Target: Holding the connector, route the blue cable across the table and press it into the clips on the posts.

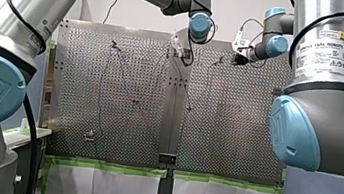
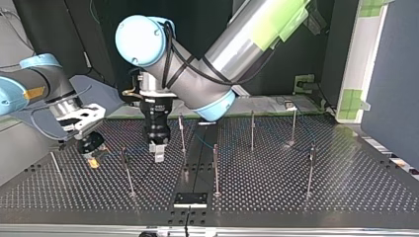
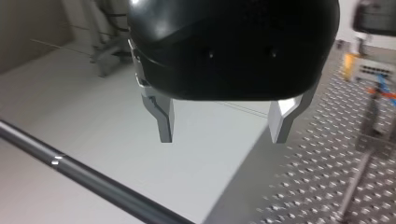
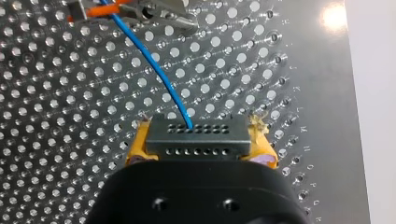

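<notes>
1. Blue cable (image 4: 154, 65) runs from the connector (image 4: 196, 139) over the perforated counter (image 4: 70, 140) to a metal clip (image 4: 161, 11) with an orange part, ahead of my right claw (image 4: 201, 150).
2. My right claw grips the dark connector between its yellow pads (image 4: 137, 148); my left claw (image 3: 223, 125) stands wide, with nothing inside.
3. I judge the routing is at a late step: next, the connector must travel towards one of the posts (image 2: 216, 165), low enough to press the cable in.
4. It looks thin and bends softly.

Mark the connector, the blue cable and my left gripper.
connector (image 4: 196, 138): right wrist view, middle of its dark holed face.
blue cable (image 4: 153, 65): right wrist view, mid-run ahead of the connector.
left gripper (image 3: 222, 137): left wrist view, midway between its open fingertips.
</notes>
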Controlling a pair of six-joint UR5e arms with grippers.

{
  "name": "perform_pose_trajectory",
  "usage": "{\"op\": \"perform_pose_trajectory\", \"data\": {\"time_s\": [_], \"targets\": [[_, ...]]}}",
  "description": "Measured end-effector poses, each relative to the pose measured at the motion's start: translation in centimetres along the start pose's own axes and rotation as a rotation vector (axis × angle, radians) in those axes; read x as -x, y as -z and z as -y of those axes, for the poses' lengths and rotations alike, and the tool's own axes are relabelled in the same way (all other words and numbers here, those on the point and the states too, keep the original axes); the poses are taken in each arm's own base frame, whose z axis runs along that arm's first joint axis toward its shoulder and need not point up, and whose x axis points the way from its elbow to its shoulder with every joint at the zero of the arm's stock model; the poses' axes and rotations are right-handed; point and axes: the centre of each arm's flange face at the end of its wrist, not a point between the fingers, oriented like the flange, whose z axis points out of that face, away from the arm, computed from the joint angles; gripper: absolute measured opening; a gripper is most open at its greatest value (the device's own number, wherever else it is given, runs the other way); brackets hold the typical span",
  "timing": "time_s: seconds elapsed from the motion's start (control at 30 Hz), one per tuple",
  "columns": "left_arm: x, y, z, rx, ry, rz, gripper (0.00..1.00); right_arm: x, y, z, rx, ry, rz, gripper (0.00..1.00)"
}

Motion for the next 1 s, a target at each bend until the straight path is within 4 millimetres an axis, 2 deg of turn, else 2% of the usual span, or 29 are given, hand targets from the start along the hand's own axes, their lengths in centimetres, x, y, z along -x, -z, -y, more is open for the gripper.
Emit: {"op": "perform_pose_trajectory", "data": {"time_s": [0.43, 0.73, 1.0], "targets": [[3.9, 2.6, -0.1, -0.039, 0.111, 0.081, 1.00, 0.2, -0.1, 0.8, -0.007, 0.002, 0.003, 0.00], [6.6, 4.2, -0.7, -0.059, 0.154, 0.141, 1.00, 0.3, -0.2, 1.0, -0.010, 0.002, 0.005, 0.00], [8.9, 6.3, -1.0, -0.090, 0.161, 0.193, 1.00, 0.3, -0.2, 1.0, -0.010, 0.004, 0.005, 0.00]]}}
